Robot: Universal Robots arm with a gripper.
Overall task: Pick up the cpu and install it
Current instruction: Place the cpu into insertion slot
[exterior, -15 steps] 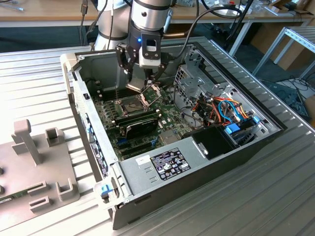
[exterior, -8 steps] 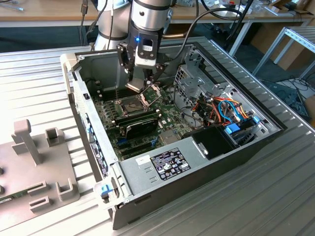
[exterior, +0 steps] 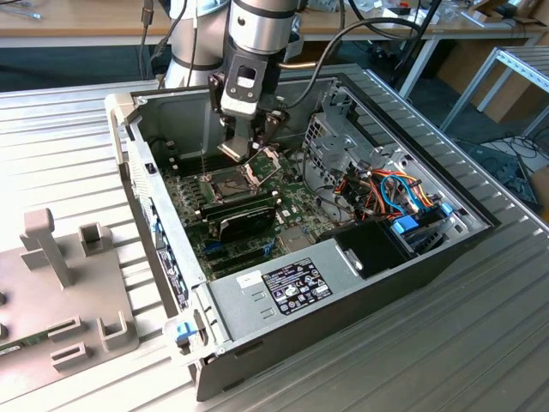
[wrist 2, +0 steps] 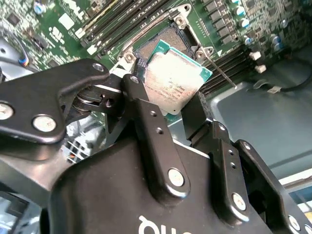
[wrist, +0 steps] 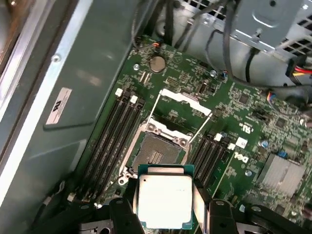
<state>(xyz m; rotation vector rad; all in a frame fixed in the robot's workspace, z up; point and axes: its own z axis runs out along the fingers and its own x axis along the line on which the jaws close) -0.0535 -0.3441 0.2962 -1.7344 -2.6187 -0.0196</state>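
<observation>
The gripper (wrist: 165, 208) grips the cpu (wrist: 165, 197) by two opposite edges, with black fingers (wrist: 122, 215) on either side and the metal top facing the camera. The cpu overlaps the near edge of the socket (wrist: 157, 153) and is not seated; the socket's contact field is exposed. The hinged retention frame (wrist: 185, 97) stands open at the socket's far end. Black memory slots (wrist: 114, 139) flank the socket on the green motherboard (wrist: 243, 112). A coin cell (wrist: 157, 63) lies beyond the frame. A finned silver heatsink (wrist: 280, 173) sits well apart. The grey case wall (wrist: 63, 58) carries a label (wrist: 58, 105).
</observation>
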